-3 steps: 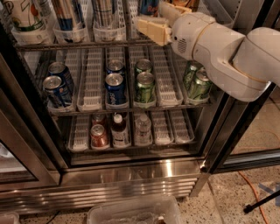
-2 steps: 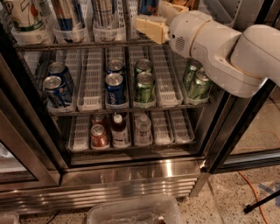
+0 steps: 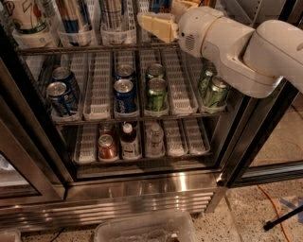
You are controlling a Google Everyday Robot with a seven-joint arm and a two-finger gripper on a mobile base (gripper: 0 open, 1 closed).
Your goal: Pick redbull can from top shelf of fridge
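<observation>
The fridge (image 3: 142,189) stands open in front of me. Its top shelf (image 3: 94,48) holds tall slim blue-and-silver cans (image 3: 75,14) in clear lane trays. One dark blue can, which I take for the redbull can (image 3: 160,4), stands in the lane at the gripper; its upper part is cut off by the frame's top edge. My gripper (image 3: 163,14), tan-tipped on a white arm (image 3: 227,47), reaches in from the right at the top shelf, right at this can.
The middle rack holds short blue cans (image 3: 124,94) and green cans (image 3: 156,92). The lower rack holds a red can (image 3: 107,146) and small bottles (image 3: 129,142). A clear plastic bin (image 3: 142,229) sits on the floor in front, with an orange cable (image 3: 274,208) at right.
The gripper has shifted slightly left and up at the top shelf. The cans and racks have not moved.
</observation>
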